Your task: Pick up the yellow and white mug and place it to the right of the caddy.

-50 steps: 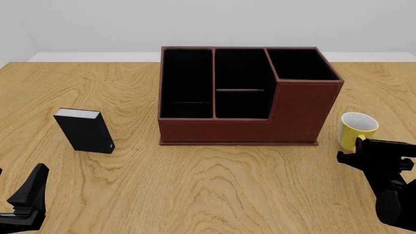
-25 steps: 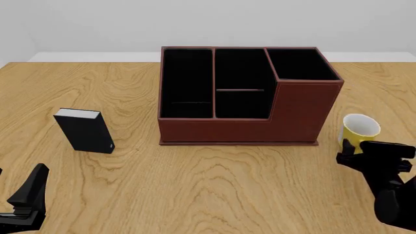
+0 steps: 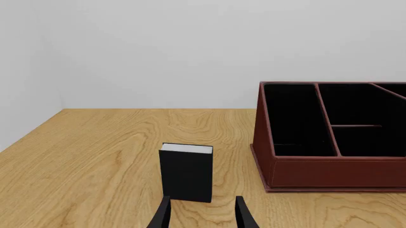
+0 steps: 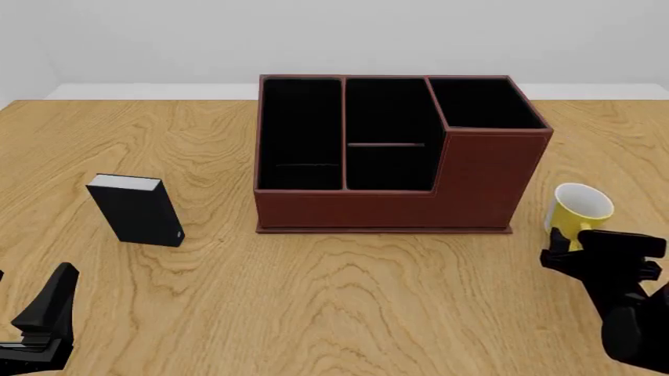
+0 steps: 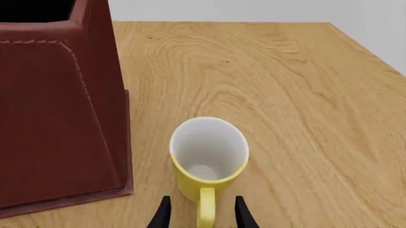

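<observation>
The mug [image 4: 577, 209] stands upright on the table [image 4: 313, 298], just beside the caddy [image 4: 397, 157] on its right, apart from the wall, handle turned toward the right gripper [image 5: 201, 213]. The step in hand appears to be the placing of the mug, or else the moment of grasping it; the pictures do not settle which. In the right wrist view the two fingertips [image 5: 162, 213] stand narrowly apart on either side of the handle (contact with it cannot be told, so whether the jaws grip or merely straddle it is uncertain). If the mug is being set down, the next move calls for the fingers to part and the arm to draw back level, without nudging the handle; if it is to be lifted, the fingers must close firmly first. The right arm reaches in low from the table's near right edge, gripper level with the mug. The left gripper [image 3: 201, 214] hangs idle at near left, fingers narrowly apart and empty, facing the black box [image 4: 136, 208].
</observation>
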`<state>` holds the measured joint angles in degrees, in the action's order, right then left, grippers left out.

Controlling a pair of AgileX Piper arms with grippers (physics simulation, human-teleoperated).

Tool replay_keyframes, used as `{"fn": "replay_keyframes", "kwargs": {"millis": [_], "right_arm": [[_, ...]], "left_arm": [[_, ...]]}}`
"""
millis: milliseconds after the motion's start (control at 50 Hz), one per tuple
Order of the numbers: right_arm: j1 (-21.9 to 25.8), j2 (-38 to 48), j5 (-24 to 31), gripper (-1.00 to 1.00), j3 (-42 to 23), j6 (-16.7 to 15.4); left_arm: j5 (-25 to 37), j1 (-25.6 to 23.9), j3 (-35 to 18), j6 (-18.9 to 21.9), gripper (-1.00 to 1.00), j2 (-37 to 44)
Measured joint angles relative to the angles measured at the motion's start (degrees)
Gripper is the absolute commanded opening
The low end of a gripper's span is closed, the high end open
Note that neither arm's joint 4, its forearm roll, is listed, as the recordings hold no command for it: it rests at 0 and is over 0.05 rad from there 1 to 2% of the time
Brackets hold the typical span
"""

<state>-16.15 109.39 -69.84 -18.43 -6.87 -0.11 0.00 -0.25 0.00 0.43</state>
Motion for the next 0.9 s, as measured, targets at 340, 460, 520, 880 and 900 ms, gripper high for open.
{"fn": "replay_keyframes", "kwargs": {"millis": [340, 460, 520, 880, 900], "right_arm": [[-0.1, -2.0, 0.0, 1.00, 1.7, -0.2], [-0.1, -3.2, 0.0, 1.00, 2.7, -0.3], [-0.1, -4.2, 0.0, 1.00, 3.4, -0.2], [-0.2, -9.4, 0.2, 1.00, 7.3, 0.0], [-0.2, -9.8, 0.3, 1.00, 7.5, 0.0]], "left_arm": [[0.0, 0.0, 0.0, 0.0, 1.00, 0.0], [0.0, 0.0, 0.0, 0.0, 1.00, 0.0], [0.0, 0.0, 0.0, 0.0, 1.00, 0.0], [0.0, 0.0, 0.0, 0.0, 1.00, 0.0], [0.0, 0.0, 0.0, 0.0, 1.00, 0.0]]}}
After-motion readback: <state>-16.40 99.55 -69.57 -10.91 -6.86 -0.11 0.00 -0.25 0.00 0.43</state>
